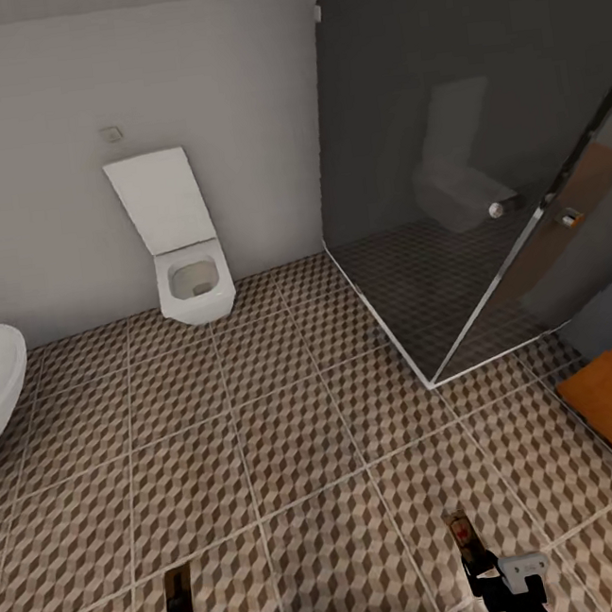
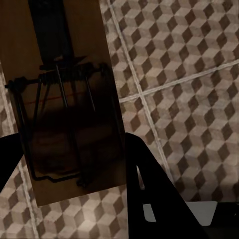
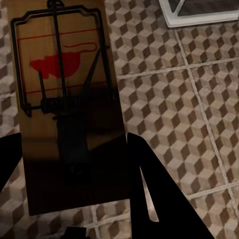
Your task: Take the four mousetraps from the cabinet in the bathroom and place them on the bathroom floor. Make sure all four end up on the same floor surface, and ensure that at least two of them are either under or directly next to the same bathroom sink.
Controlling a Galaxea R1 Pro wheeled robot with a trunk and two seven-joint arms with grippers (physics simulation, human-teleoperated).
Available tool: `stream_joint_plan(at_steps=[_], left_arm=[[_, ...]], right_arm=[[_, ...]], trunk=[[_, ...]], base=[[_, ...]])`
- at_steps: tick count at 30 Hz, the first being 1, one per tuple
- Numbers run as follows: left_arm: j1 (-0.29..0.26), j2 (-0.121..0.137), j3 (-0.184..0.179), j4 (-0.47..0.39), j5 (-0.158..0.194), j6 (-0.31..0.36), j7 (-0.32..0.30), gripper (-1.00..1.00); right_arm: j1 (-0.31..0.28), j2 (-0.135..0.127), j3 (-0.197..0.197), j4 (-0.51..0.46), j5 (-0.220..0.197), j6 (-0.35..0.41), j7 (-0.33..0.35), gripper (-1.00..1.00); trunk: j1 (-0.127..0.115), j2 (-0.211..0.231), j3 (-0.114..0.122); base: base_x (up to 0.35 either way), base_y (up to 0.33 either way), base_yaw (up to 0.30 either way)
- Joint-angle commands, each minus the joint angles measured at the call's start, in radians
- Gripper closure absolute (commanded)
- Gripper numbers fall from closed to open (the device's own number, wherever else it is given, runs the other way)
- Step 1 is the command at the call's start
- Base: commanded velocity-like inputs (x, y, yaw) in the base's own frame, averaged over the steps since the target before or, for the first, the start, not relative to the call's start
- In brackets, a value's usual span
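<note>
Left end effector (image 1: pixel 178 596) and right end effector (image 1: pixel 472 553) well above bathroom floor (image 1: pixel 293 440), each clamping a mousetrap (image 2: pixel 64 114)

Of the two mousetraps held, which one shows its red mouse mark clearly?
The mousetrap in the right pincer: this mousetrap shows a plain red mouse shape. The left-held one lies in shadow, with only a faint red line.

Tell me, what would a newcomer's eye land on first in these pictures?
Probably the white wall-hung toilet with its lid up, against the pale far wall, and the dark glass shower enclosure to its right. Close up, each gripper is shut on a tan wooden mousetrap with black wire parts: left, and right showing a red mouse mark, above the cube-patterned tile floor.
</note>
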Motion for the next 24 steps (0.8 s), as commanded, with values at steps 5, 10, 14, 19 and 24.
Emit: stream_joint_plan(at_steps=[5, 10, 14, 19, 24], left_arm=[[-0.002, -0.002, -0.009, 0.004, 0.005, -0.005, 0.0, 1.0], [-0.002, -0.002, -0.009, 0.004, 0.005, -0.005, 0.0, 1.0], [-0.002, -0.006, -0.009, 0.004, 0.005, -0.005, 0.0, 1.0], [-0.002, -0.008, -0.008, 0.004, 0.005, -0.005, -0.001, 1.0], [-0.002, -0.007, -0.008, 0.004, 0.005, -0.005, -0.001, 1.0]], right_arm=[[0.0, 0.0, 0.009, 0.0, -0.011, -0.003, 0.001, 1.0], [0.0, 0.0, 0.009, 0.0, -0.011, -0.003, 0.001, 1.0], [0.0, 0.0, 0.009, 0.0, -0.011, -0.003, 0.001, 1.0], [0.0, 0.0, 0.009, 0.0, -0.011, -0.003, 0.001, 1.0], [0.0, 0.0, 0.009, 0.0, -0.011, -0.003, 0.001, 1.0]], trunk=[[0.001, -0.001, 0.005], [0.001, -0.001, 0.01], [0.001, -0.001, 0.015], [0.001, -0.001, 0.021], [0.001, -0.001, 0.027]], base=[[0.15, -0.083, 0.222], [0.237, -0.127, 0.222], [0.267, -0.146, 0.221], [0.273, -0.112, 0.222], [0.274, -0.023, 0.222]])
